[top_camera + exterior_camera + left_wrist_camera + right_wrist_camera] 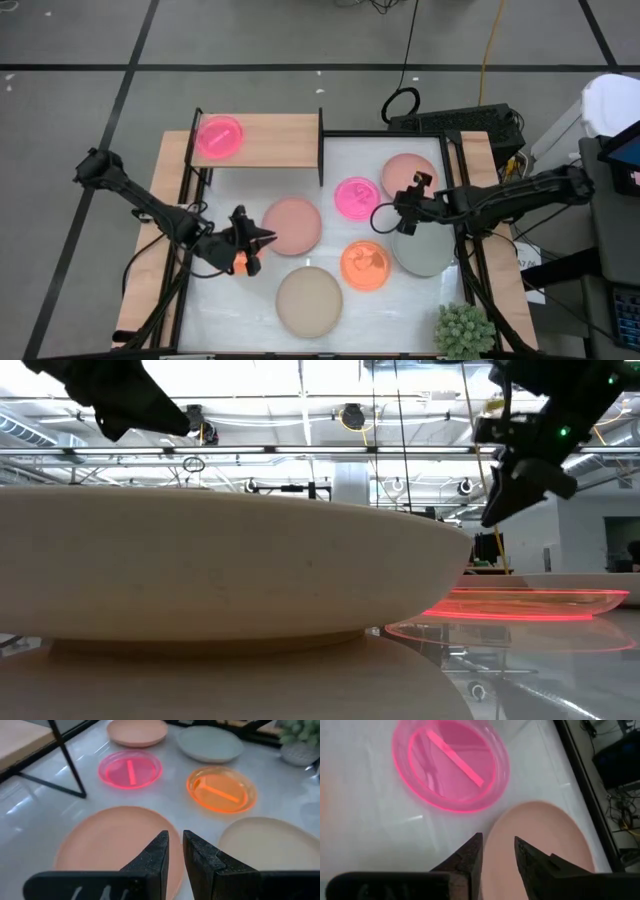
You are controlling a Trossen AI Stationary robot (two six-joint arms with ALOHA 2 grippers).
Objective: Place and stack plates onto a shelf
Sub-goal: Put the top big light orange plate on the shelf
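Observation:
On the light-wood shelf [268, 140] at the table's far left lies one neon pink plate [219, 136]. On the table lie a dusty-pink plate [292, 225], a neon pink plate [356, 198], a second dusty-pink plate [408, 175], an orange plate [365, 264], a grey plate [424, 250] and a beige plate [309, 300]. My left gripper [266, 237] hovers over the left rim of the nearer dusty-pink plate [115, 840], its fingers a narrow gap apart. My right gripper [498, 845], slightly open, hangs above the rim of the far dusty-pink plate [545, 840], beside the neon pink plate [451, 765].
A spiky green plant [465, 330] stands at the table's near right corner. The shelf's black frame legs [320, 150] stand just beyond the nearer dusty-pink plate. In the low view the beige plate [220, 570] fills the foreground, with the orange plate [530, 605] behind it. Cables and equipment lie beyond the far right edge.

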